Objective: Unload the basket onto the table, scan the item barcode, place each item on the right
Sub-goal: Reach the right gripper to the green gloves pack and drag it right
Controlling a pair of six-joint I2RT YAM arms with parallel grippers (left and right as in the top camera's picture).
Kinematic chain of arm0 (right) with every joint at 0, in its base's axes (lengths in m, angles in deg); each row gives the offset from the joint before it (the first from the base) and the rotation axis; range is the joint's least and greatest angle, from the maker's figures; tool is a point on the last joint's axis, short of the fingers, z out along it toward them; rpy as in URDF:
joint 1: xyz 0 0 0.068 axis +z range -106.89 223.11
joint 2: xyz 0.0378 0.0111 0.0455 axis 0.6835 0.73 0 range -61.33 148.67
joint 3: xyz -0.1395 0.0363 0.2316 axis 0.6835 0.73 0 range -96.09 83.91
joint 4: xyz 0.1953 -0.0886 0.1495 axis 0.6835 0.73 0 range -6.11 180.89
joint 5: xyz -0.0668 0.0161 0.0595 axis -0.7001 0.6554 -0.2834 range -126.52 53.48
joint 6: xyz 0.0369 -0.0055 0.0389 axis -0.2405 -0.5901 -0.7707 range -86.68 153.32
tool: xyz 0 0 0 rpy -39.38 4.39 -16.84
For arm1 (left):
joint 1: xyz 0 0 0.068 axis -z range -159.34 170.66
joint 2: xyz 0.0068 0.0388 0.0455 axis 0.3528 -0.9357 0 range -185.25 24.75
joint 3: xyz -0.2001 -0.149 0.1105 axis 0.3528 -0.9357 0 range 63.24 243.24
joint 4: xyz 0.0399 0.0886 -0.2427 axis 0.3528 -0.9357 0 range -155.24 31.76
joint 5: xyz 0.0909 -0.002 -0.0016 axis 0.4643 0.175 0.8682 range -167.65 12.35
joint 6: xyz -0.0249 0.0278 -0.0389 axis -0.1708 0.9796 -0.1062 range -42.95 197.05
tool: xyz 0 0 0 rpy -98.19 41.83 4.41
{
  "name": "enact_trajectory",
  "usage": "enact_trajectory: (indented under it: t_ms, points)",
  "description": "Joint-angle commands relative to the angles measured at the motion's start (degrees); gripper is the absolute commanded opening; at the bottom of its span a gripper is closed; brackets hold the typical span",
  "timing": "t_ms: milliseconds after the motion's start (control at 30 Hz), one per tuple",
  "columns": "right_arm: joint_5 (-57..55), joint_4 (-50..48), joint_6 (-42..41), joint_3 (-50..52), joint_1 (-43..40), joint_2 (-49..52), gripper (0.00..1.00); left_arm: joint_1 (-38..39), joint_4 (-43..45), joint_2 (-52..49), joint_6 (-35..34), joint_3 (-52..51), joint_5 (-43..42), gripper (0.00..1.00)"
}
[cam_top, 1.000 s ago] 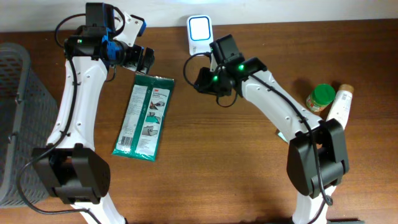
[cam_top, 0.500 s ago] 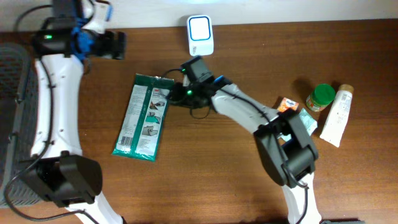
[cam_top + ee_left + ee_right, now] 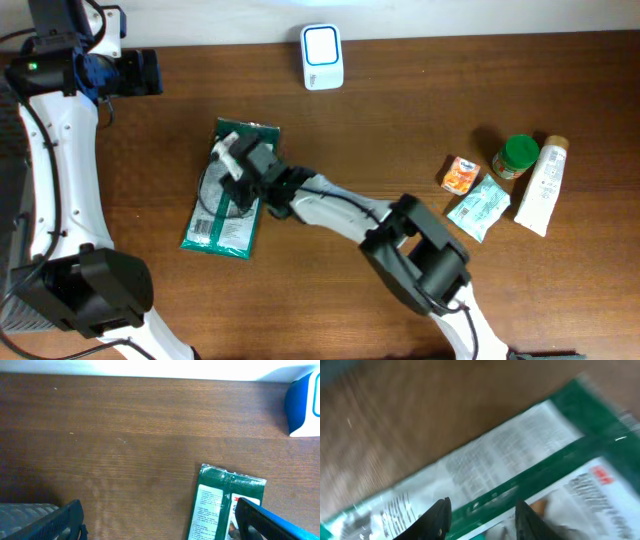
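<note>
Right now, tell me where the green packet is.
In the overhead view the green packet lies flat on the left half of the table, below-left of the white scanner, with the right pincer over it.

1. The packet [image 3: 232, 205] lies flat on the table [image 3: 400, 110], left of centre
2. The scanner [image 3: 322, 56] stands behind it, to its right, at the far edge
3. Box [image 3: 460, 174], sachet [image 3: 479, 207], jar [image 3: 517, 156] and tube [image 3: 540, 185] cluster far right

Brown wooden worktop [image 3: 400, 110], bearing a flat green packet [image 3: 215, 230] left of centre and a white scanner [image 3: 322, 57] near the far edge. Clustered at the right: small orange packet [image 3: 460, 174], pale sachet [image 3: 479, 206], green-lidded jar [image 3: 517, 157], white tube [image 3: 540, 185].
</note>
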Motion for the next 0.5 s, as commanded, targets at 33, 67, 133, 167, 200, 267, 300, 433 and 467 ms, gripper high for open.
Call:
enact_trajectory:
  t_ms: [33,67,133,167,200,267,300,433,467]
  points:
    - [-2.54,0.44,4.09,0.15,0.02,2.32,0.39,0.02,-0.5,1.03,-0.96,0.2,0.17,0.98]
    - [-3.37,1.01,4.09,0.15,-0.02,2.32,0.39,0.02,-0.55,1.03,-0.96,0.2,0.15,0.99]
    - [-5.25,3.43,4.11,0.15,-0.02,2.32,0.39,0.13,-0.57,1.03,-0.94,0.2,0.15,0.99]
    - [-6.8,5.55,4.09,0.15,-0.02,2.32,0.39,0.24,-0.61,1.03,-0.94,0.2,0.17,0.99]
    - [-9.25,8.07,4.11,0.15,-0.02,2.34,0.39,0.26,-0.72,1.03,-0.96,0.2,0.17,1.0]
    - [-15.37,12.5,4.39,0.15,-0.02,2.34,0.39,0.7,-1.29,0.98,-0.94,0.17,0.17,0.99]
    - [-17.46,14.12,4.87,0.15,-0.02,2.32,0.39,0.83,-1.55,0.96,-0.94,0.17,0.15,0.99]
    - [-23.17,22.67,5.55,0.15,-0.04,2.32,0.39,1.95,-2.89,0.92,-0.94,0.17,0.17,0.99]
    - [-23.28,24.52,5.55,0.13,-0.09,2.32,0.39,2.16,-3.23,0.87,-0.94,0.17,0.2,0.99]
